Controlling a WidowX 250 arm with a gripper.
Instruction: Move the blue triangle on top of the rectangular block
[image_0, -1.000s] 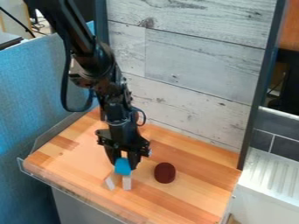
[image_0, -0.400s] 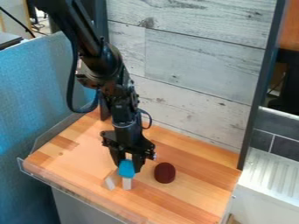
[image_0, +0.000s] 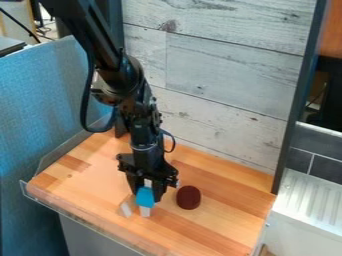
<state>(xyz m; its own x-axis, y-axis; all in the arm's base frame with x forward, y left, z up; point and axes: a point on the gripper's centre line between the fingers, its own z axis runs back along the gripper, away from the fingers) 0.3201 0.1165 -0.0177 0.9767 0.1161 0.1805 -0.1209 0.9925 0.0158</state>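
Near the front left of the wooden table, the gripper (image_0: 146, 192) points down, shut on the blue triangle (image_0: 145, 197). Directly under or just behind the blue piece's lower edge stands a pale block (image_0: 145, 212), its upper part hidden by the blue piece. Whether the two touch I cannot tell. A second pale block (image_0: 125, 209) stands just to the left, at a slant.
A dark red oval object (image_0: 188, 197) lies right of the gripper. The wooden table (image_0: 220, 227) has a clear raised edge along its front and left, and a whitewashed plank wall (image_0: 220, 95) rises behind it.
The gripper with the blue triangle has shifted slightly right since the first frame, then down a little since the second. The pale blocks and the dark red object have stayed put.
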